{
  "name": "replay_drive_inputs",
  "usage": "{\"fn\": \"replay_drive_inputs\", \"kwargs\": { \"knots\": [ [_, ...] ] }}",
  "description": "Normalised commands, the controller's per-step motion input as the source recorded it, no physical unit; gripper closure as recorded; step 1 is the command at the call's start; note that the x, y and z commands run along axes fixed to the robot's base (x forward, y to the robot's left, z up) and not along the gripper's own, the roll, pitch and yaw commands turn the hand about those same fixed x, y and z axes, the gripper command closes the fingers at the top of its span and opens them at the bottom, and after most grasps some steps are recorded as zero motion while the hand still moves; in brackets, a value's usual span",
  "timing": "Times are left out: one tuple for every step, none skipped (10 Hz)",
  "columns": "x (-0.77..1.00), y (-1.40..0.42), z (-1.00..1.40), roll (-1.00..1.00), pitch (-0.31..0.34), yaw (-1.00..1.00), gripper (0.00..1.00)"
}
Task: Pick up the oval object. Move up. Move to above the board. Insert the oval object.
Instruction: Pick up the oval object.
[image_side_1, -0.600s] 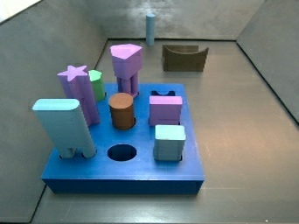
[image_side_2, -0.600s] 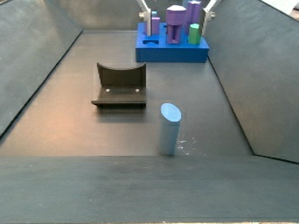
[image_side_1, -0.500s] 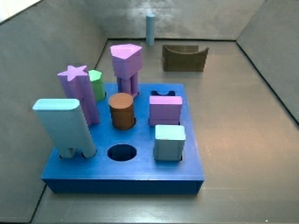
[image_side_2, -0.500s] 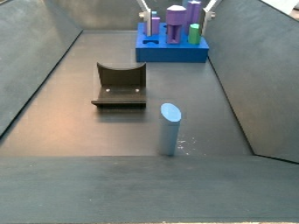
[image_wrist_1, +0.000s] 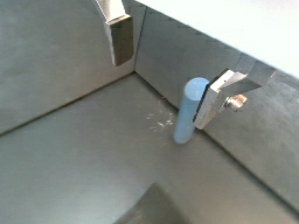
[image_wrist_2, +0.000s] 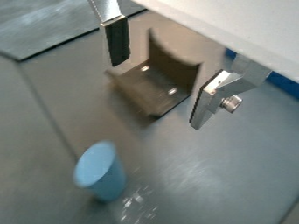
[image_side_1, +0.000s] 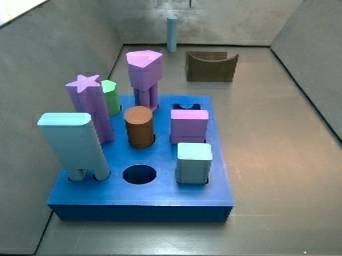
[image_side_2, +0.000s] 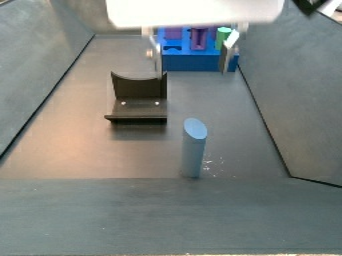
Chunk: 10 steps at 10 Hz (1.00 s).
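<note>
The oval object is a light blue upright peg (image_side_2: 194, 146) standing on the grey floor, seen far back in a side view (image_side_1: 171, 27). The blue board (image_side_1: 140, 195) holds several pieces and has an open round hole (image_side_1: 139, 175). My gripper (image_side_2: 189, 50) hangs open and empty above the floor, between the peg and the board, which it partly hides. In a wrist view the peg (image_wrist_1: 190, 109) stands right beside one finger (image_wrist_1: 216, 94), not between the jaws. In a wrist view (image_wrist_2: 100, 171) the peg lies away from the open gripper (image_wrist_2: 163, 70).
The fixture (image_side_2: 136, 97) stands on the floor left of the peg and shows below the jaws in a wrist view (image_wrist_2: 158, 80). The board carries a purple star (image_side_1: 88, 95), a brown cylinder (image_side_1: 139, 126) and teal blocks (image_side_1: 70, 145). Sloped grey walls enclose the floor.
The gripper has come further into a side view from above; only its fingers showed before. The peg, the fixture and the board have not moved.
</note>
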Motion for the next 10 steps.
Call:
{"fn": "replay_drive_inputs", "kwargs": {
  "knots": [
    [0.10, 0.69, -0.45, -0.05, -0.046, 0.37, 0.00],
    [0.00, 0.69, -0.62, -0.14, -0.106, 0.39, 0.00],
    [0.00, 0.70, -0.66, -0.15, -0.136, 0.40, 0.00],
    [0.00, 0.70, -0.67, -0.17, -0.114, 0.36, 0.00],
    [0.16, 0.63, -0.66, -0.23, -0.047, 0.31, 0.00],
    [0.19, 0.59, -0.57, -0.30, -0.033, 0.28, 0.00],
    [0.02, 0.51, -0.52, -0.32, -0.059, 0.27, 0.00],
    [0.00, 0.28, -0.40, -0.38, -0.056, 0.13, 0.00],
    [0.00, 0.00, -0.27, -0.21, -0.011, 0.07, 0.00],
    [-0.11, 0.00, -0.15, -0.09, -0.067, 0.02, 0.00]
  ]
}}
